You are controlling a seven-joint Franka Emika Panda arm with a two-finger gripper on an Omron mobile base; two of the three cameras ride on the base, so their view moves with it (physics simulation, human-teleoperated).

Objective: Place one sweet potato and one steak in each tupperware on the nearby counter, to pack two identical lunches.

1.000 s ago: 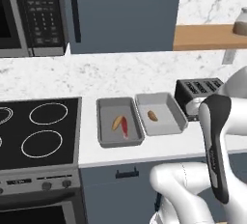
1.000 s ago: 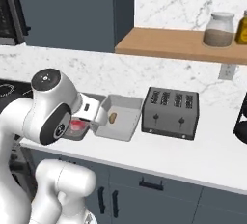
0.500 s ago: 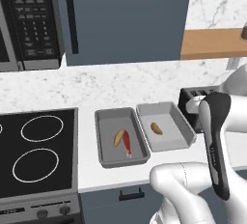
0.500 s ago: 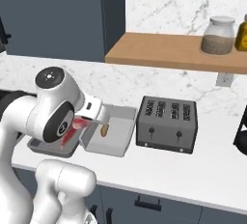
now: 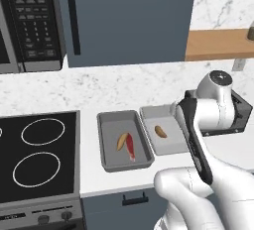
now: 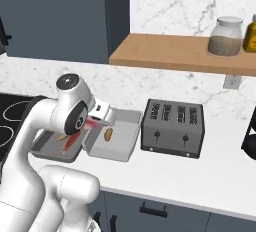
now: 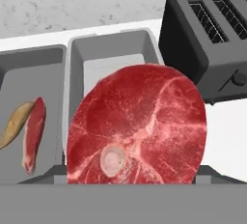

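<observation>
Grey trays sit side by side on your white counter [image 5: 94, 174]. Your darker tray [image 5: 110, 162], at left by the cooktop [image 5: 37, 159], holds one sweet potato [image 5: 122, 141] touching one thin steak [image 5: 130, 147]. Your lighter tray [image 5: 151, 115] holds a second sweet potato [image 5: 160, 131]. Your gripper [image 6: 95, 122] clamps a round steak [image 7: 137, 126] upright above that lighter tray. Rightmost stands the toaster [image 6: 172, 127].

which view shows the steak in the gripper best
The hand view: the round steak faces the camera, with marbling and bone visible, held over the lighter tupperware. The right base view shows just a red sliver at the gripper beside the arm. In the left base view the arm hides it.
</observation>
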